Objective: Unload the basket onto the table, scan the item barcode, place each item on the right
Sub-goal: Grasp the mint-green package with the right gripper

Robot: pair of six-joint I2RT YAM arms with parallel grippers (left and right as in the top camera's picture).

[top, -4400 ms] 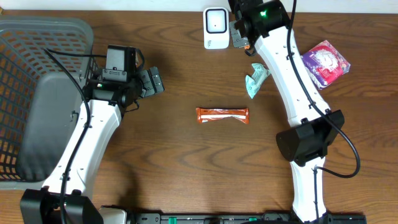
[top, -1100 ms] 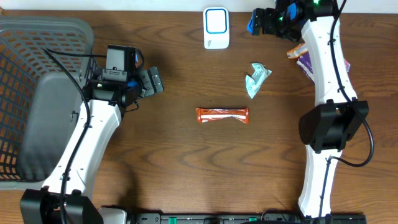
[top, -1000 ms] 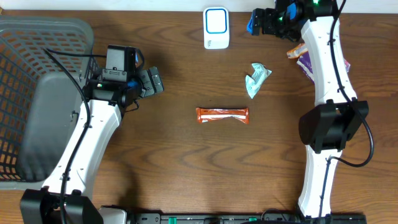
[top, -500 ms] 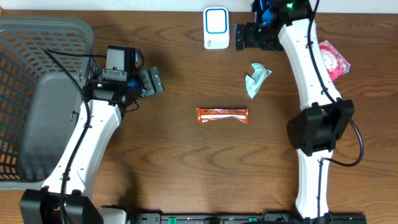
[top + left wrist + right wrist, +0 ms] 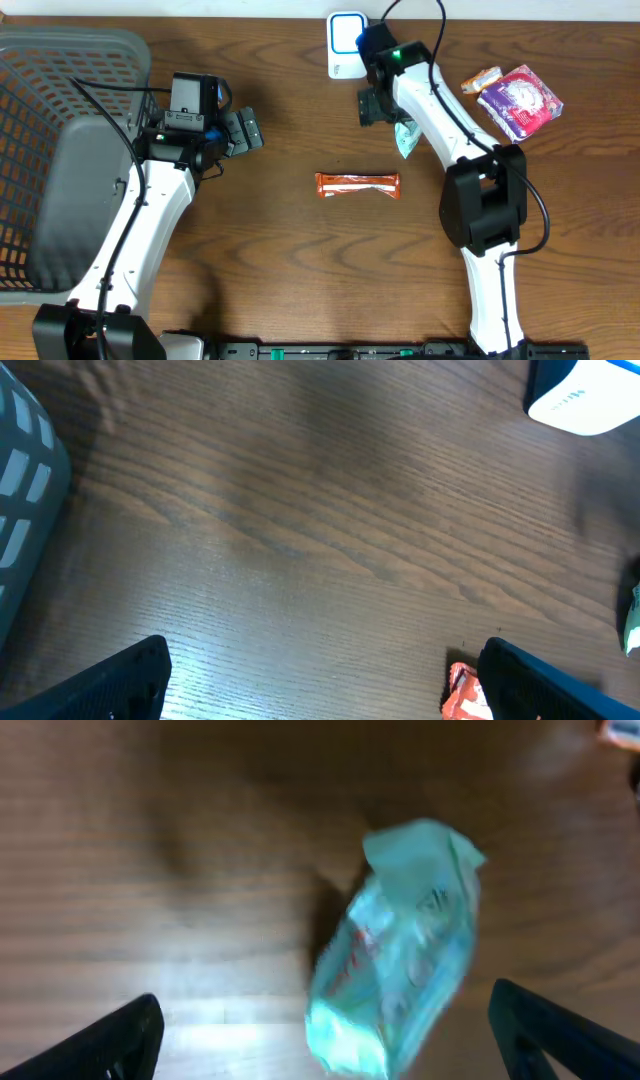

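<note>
Right gripper hangs with its jaws spread wide and nothing in them, over the crumpled teal plastic packet. On the wrist camera the packet sits on the bare wood between the 2 fingertips, its long axis running from 1 o'clock down to 7 o'clock. From overhead it lies just beside the gripper at about 4 o'clock, partly under the arm. The right arm is clearly the nearer one. The left gripper is well apart at 9 o'clock, also wide and empty.

The white rectangular scanner waits at 11 o'clock.

The count: 4 packets in all. That is 1 teal, 1 long orange wrapped bar, 1 small orange sachet and 1 purple-and-pink pouch. Add 1 scanner and 1 grey plastic basket.
</note>
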